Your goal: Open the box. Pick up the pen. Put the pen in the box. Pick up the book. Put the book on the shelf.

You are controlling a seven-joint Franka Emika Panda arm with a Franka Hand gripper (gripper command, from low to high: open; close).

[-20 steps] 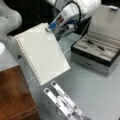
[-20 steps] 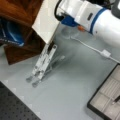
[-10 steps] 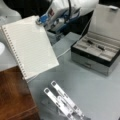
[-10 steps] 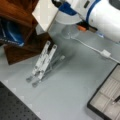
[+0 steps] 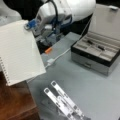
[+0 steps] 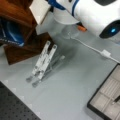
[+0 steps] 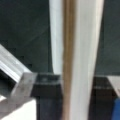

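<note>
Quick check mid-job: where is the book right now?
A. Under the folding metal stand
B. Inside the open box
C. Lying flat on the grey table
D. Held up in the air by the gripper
D: the book hangs clear of the table, clamped at its top corner by the gripper, above the shelf; the box stands open apart from it.

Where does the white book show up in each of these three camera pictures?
Front view: the book fills the left side, held up over the shelf.
Front view: only its corner shows at the top, above the shelf.
Wrist view: seen edge-on, a pale vertical band mid-frame.
Shared landmark: the folding metal stand.
</note>
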